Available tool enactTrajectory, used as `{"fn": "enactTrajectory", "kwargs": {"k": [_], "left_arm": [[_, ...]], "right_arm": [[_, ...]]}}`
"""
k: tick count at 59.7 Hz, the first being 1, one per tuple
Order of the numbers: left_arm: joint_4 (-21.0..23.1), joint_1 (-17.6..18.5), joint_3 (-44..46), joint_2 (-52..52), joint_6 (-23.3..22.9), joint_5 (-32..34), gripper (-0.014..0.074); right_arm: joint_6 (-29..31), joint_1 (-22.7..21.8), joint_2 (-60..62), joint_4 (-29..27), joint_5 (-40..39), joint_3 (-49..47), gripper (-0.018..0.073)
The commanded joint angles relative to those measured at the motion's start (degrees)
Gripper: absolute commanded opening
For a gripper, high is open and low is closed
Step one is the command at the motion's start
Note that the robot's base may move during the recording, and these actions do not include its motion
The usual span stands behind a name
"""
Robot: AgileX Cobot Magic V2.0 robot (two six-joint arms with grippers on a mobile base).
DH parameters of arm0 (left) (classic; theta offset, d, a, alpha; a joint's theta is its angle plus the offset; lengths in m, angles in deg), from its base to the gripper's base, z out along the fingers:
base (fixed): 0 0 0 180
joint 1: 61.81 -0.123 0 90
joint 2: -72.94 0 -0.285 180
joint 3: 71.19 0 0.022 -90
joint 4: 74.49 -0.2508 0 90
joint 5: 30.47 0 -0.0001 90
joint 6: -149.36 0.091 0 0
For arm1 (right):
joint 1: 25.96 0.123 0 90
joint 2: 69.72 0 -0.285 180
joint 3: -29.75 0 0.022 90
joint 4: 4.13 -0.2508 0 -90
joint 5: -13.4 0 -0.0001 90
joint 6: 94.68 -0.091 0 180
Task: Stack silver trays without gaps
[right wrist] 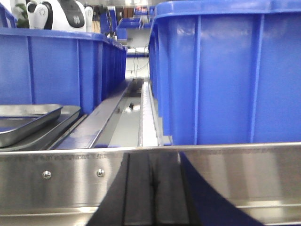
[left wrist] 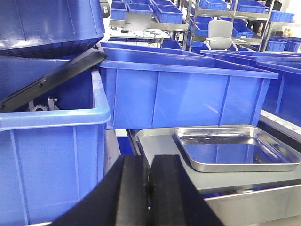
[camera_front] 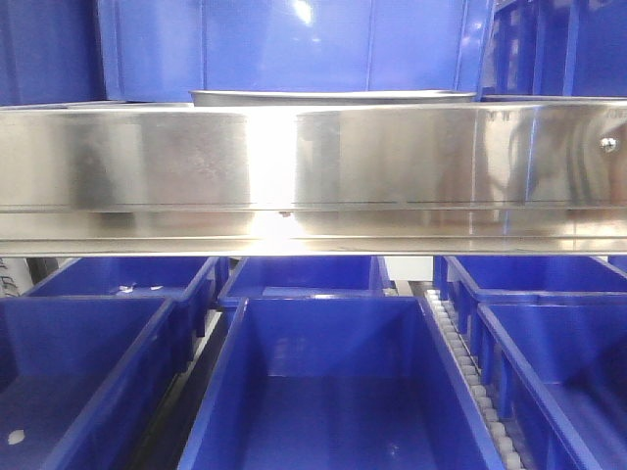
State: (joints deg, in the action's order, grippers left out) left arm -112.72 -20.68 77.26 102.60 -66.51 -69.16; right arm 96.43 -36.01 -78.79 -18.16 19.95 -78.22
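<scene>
- Left end effector (left wrist: 149,188): black fingers pressed together, nothing between them, low in the left wrist view, just short of the shelf edge.
- Right end effector (right wrist: 151,188): fingers also pressed together and empty, in front of the steel rail (right wrist: 211,174).
- Silver tray (left wrist: 235,148): flat on the grey shelf (left wrist: 160,146), ahead and to the right of the left end effector, long axis running left to right.
- Seen from the right wrist: tray (right wrist: 26,120) far to the left, apparently resting in a second tray (right wrist: 66,120); cannot tell whether fully seated.
- Blue bins (left wrist: 183,94) behind.
- Neither arm clearly nearer.
</scene>
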Motion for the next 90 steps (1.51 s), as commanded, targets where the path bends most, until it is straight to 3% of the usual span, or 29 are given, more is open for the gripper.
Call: {"fn": "enactTrajectory", "kwargs": {"k": [1, 13, 21, 35, 54, 90], "left_arm": [[-0.14, 0.15, -0.14, -0.29, -0.42, 0.44, -0.0006], [-0.14, 0.15, -0.14, -0.54, -0.42, 0.59, -0.0006], [-0.14, 0.15, -0.14, -0.54, -0.42, 0.59, -0.0006], [-0.14, 0.15, -0.14, -0.54, -0.42, 0.59, -0.0006], [-0.14, 0.15, -0.14, -0.54, -0.42, 0.59, -0.0006], [-0.14, 0.15, -0.14, -0.54, -0.42, 0.59, -0.0006]], "right_arm": [[0.41, -0.30, 1.29, 1.06, -2.66, 1.68, -0.0079], [-0.62, 0.57, 1.29, 2.63, -5.45, 3.84, -0.0079], [-4.34, 0.57, 1.29, 3.91, -9.76, 5.18, -0.0079], [-5.57, 0.57, 1.29, 7.65, -8.25, 5.18, -0.0079], [-5.57, 3.89, 1.29, 7.73, -6.56, 5.18, -0.0079], [-6.53, 3.88, 1.29, 7.29, -3.57, 5.18, -0.0079]]}}
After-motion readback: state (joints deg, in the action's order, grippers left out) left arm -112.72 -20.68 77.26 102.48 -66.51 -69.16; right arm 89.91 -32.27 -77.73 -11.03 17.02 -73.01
